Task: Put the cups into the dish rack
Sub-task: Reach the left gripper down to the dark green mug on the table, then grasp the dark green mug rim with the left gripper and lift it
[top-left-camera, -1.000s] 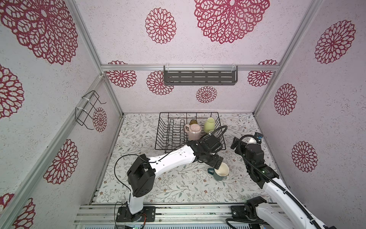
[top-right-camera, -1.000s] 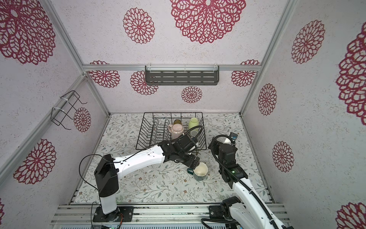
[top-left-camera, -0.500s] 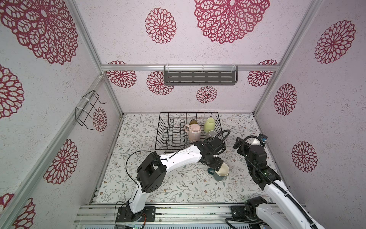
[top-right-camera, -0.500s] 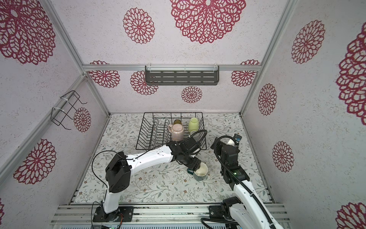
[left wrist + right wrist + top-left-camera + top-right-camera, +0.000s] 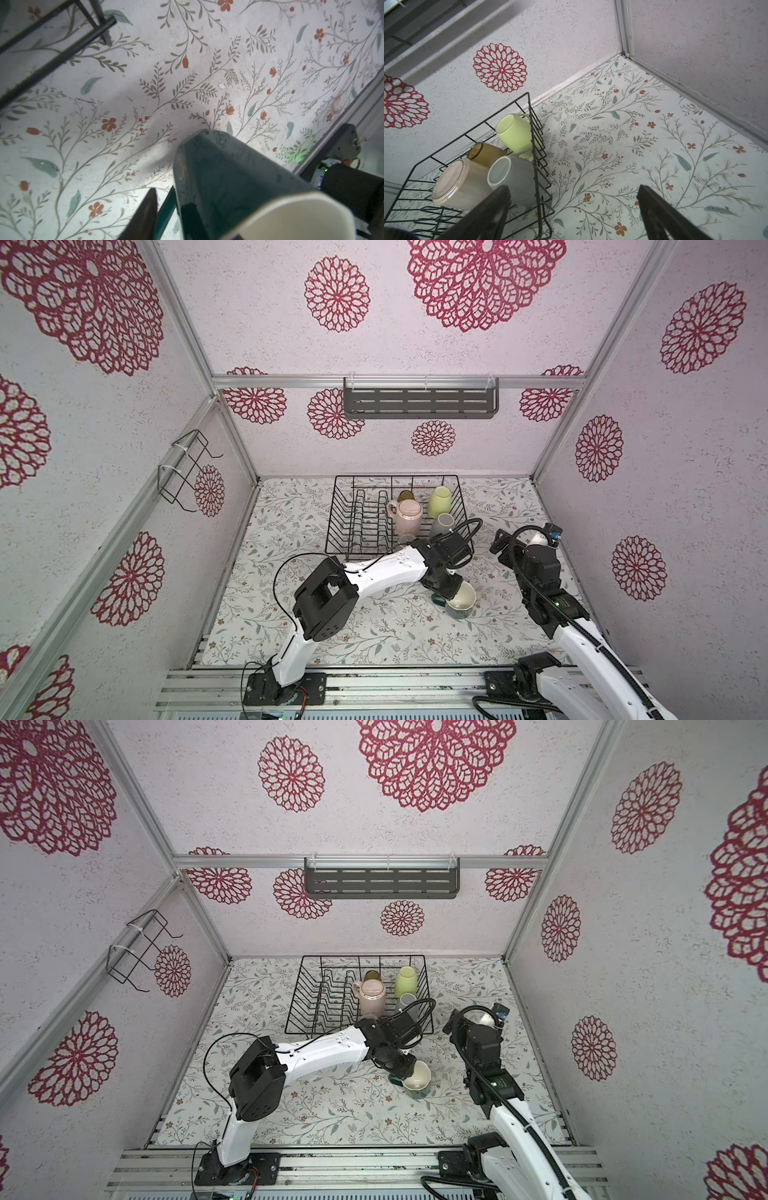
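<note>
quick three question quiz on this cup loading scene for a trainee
1. True or false: the dark teal mug is inside the dish rack.
2. Which cup sits in the rack's far right corner? A lime-yellow tumbler B pearly pink mug C clear glass
3. Fill in: the ___ gripper's fingers are at the mug's handle.
Key: 1 false; 2 A; 3 left gripper

One dish rack [image 5: 353,514]. Six cups: yellow [image 5: 439,502], amber [image 5: 405,495], grey [image 5: 442,524], pink [image 5: 408,516], clear [image 5: 406,539], teal [image 5: 462,599]. Two robot arms: left arm [image 5: 382,572], right arm [image 5: 540,568]. One wall shelf [image 5: 419,404]. One wire bracket [image 5: 183,472].
</note>
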Motion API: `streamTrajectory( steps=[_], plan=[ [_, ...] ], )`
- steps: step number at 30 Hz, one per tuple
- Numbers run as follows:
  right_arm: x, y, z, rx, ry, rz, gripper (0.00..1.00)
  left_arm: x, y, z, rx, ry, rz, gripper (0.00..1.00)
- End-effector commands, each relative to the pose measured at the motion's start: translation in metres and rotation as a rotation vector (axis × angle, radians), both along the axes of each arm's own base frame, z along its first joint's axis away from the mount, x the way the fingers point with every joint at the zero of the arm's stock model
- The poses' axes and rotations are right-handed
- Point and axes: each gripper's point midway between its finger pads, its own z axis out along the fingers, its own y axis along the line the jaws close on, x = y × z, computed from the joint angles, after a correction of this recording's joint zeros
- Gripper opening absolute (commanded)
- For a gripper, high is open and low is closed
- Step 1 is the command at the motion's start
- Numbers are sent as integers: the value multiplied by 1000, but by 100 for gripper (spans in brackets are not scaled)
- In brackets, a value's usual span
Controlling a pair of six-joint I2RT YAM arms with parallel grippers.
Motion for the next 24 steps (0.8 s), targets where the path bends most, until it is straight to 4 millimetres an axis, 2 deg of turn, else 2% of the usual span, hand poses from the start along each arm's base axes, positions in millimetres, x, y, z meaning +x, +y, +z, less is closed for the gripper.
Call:
streamTrajectory(
  steps=[1,3,5,7,12,15,19,22,24],
  plan=[
    [2,-1,8,31,-34,-10,99,2,2,21,-56,-23,2,23],
    [2,0,8,49,-40,-9,99,2,8,37,-81,-37,6,14],
    [3,2,9,60,-52,5,99,2,15,61,-132,-72,15,7],
    [3,4,10,56,-57,14,99,2,20,74,-185,-79,29,1],
    [7,14,10,81,-70,65,99,9,44,107,-305,-75,99,0],
    [11,38,22,93,-129,206,99,14,60,129,-395,-97,129,0],
    [10,86,49,170,-227,479,98,26,92,155,-518,-77,198,0],
    [-7,132,79,205,-322,770,98,29,109,174,-669,-9,200,0],
    [-20,149,91,168,-389,880,98,32,122,182,-714,22,215,0]
  ],
)
